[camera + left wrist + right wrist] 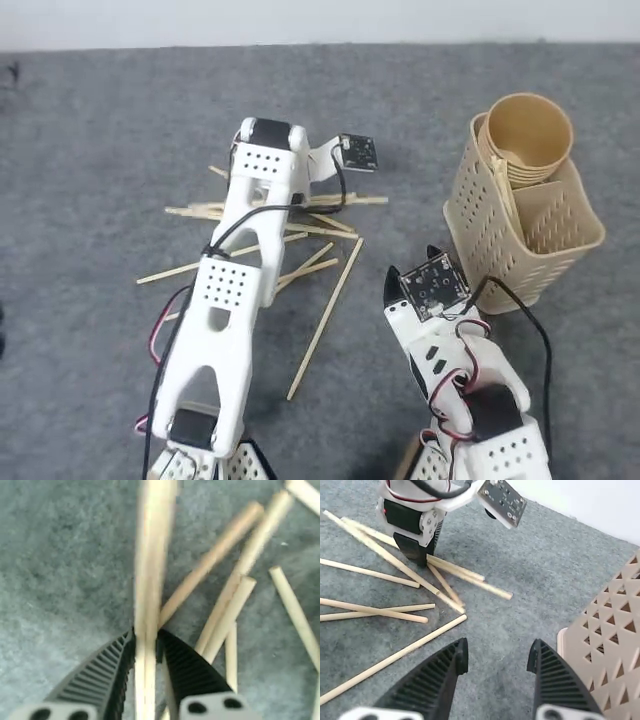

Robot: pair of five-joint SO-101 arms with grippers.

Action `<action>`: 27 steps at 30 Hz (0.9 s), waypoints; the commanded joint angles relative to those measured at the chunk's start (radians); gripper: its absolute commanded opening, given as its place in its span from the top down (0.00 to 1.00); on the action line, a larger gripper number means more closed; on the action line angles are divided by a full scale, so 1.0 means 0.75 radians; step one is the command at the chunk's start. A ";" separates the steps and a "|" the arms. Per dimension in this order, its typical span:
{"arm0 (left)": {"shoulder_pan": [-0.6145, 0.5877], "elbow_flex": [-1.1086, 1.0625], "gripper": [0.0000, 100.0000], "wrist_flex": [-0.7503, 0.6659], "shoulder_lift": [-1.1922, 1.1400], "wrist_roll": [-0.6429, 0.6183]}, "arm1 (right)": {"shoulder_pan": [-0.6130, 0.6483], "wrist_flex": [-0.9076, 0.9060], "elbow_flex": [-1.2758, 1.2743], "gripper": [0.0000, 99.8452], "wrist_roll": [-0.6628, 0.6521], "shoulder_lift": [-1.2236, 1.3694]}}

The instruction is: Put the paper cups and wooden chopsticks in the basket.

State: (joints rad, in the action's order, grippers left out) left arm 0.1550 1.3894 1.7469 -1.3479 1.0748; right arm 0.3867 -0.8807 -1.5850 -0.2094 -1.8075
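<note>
My left end effector (146, 645) is clamped narrow on two wooden chopsticks (152, 555). They're light, stiff and slick, so I reckon they pivot unless gripped mid-length. More chopsticks (232, 592) lie just beyond its tips. My right end effector (497, 660) gapes beside the basket (605, 640).

A grey carpet (90, 140) with a short, felt-like nap covers the whole work surface, flat and mottled in lighter and darker flecks. Along its far side it meets a plain white wall (300, 18); the join runs straight across the top of the high view. In the right wrist view the same pale wall stands just behind the carpet's edge. The light is soft and even — shadows on the carpet are faint and blurred. A small dark object (10, 72) sits at the left border of the high view, too small to tell.
</note>
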 commanded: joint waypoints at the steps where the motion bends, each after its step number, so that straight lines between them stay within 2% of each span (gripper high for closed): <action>1: 0.059 0.013 0.99 0.014 -0.049 0.002 | 0.001 0.021 0.008 0.79 -0.016 -0.011; 6: 0.059 0.048 0.99 0.014 -0.004 -0.008 | -0.032 0.028 0.008 0.79 -0.016 -0.011; 13: 0.059 -0.042 0.99 0.014 0.325 -0.139 | -0.075 0.064 0.004 0.79 -0.004 -0.011; 20: 0.155 -0.408 0.99 0.014 0.863 -0.231 | -0.069 0.138 -0.057 0.79 -0.008 -0.011; 23: 0.233 -0.629 0.99 0.014 1.156 -0.241 | -0.073 0.140 -0.059 0.79 -0.008 -0.011; 27: 0.372 -0.809 0.99 0.010 1.557 -0.364 | -0.071 0.140 -0.061 0.79 -0.006 -0.011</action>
State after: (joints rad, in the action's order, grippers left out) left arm 0.3391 0.8738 1.7423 -0.5317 0.8876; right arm 0.3376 -0.7979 -1.6356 -0.2094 -1.8075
